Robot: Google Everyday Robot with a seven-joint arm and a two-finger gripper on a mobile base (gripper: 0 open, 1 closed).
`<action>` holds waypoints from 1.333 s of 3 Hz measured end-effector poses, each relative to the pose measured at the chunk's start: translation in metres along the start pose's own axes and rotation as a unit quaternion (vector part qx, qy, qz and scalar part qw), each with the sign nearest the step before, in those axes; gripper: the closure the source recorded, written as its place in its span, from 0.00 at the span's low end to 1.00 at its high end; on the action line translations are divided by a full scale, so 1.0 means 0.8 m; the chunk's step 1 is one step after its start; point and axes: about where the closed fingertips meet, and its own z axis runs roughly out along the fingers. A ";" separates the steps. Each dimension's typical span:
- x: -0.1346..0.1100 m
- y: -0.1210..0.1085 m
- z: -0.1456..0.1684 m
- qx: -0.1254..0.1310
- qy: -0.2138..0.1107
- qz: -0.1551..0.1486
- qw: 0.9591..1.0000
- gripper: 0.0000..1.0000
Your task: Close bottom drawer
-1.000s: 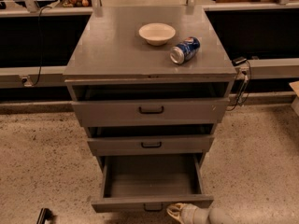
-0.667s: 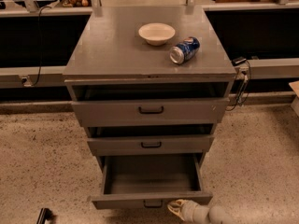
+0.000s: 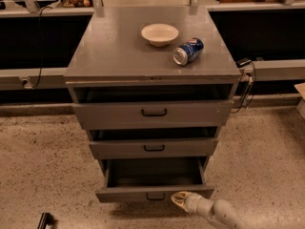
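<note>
The bottom drawer (image 3: 128, 193) is the lowest of three grey drawers in a grey metal cabinet. It stands pulled out, its inside dark and bare, with a small dark handle (image 3: 155, 196) on its low front panel. My gripper (image 3: 179, 199) is at the bottom of the view, its pale tip against the right part of the drawer front, just right of the handle. The arm comes in from the lower right.
The top drawer (image 3: 152, 113) and middle drawer (image 3: 153, 148) are slightly out. On the cabinet top lie a cream bowl (image 3: 159, 34) and a blue can (image 3: 188, 51) on its side. A cable (image 3: 245, 87) hangs at the right. A dark object (image 3: 45, 220) lies on the speckled floor at lower left.
The gripper has moved inward with the drawer front near the handle. The bottom drawer is less far out than before.
</note>
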 end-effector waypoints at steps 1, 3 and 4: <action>-0.009 -0.043 0.017 0.009 -0.007 -0.001 1.000 1.00; -0.006 -0.101 0.047 0.020 -0.006 -0.010 1.000 1.00; -0.007 -0.107 0.061 0.025 -0.011 -0.024 0.999 1.00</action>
